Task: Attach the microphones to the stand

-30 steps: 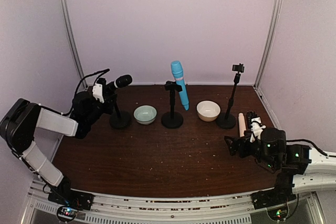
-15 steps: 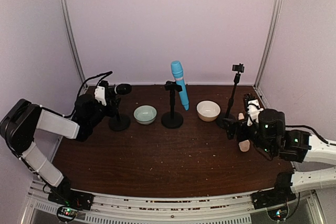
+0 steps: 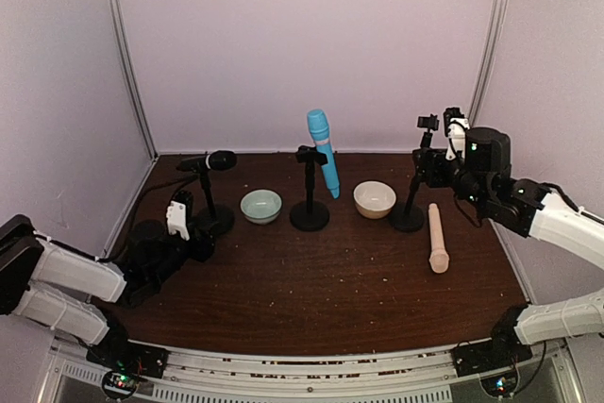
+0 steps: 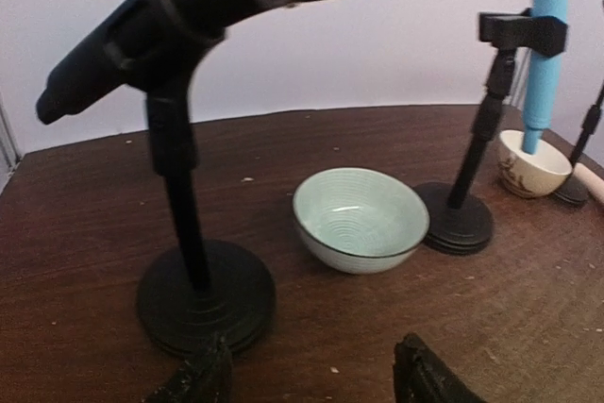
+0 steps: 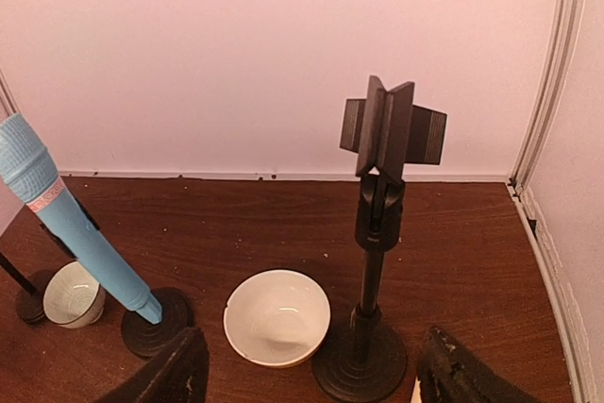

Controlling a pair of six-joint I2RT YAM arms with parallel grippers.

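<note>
The black microphone [image 3: 209,160] sits tilted in the clip of the left stand [image 3: 215,219]. My left gripper [image 3: 200,241] hovers low just in front of that stand's base [image 4: 206,297], open and empty [image 4: 311,379]. The light blue microphone [image 3: 323,151] is clipped to the middle stand [image 3: 310,216]. The cream-beige microphone [image 3: 437,238] lies flat on the table, right of the right stand's base [image 3: 408,219]. My right gripper [image 3: 432,165] is raised beside that stand's empty clip [image 5: 392,134], open with nothing between its fingers [image 5: 316,375].
A pale green bowl [image 3: 261,206] stands between the left and middle stands, and a white bowl [image 3: 375,199] between the middle and right ones. White walls and metal corner posts [image 3: 486,54] close in the back and sides of the dark wooden table [image 3: 311,290].
My left gripper opened, left the black microphone in the left stand's clip and dropped back toward the near edge. My right gripper rose from the cream-beige microphone toward the right stand's top.
</note>
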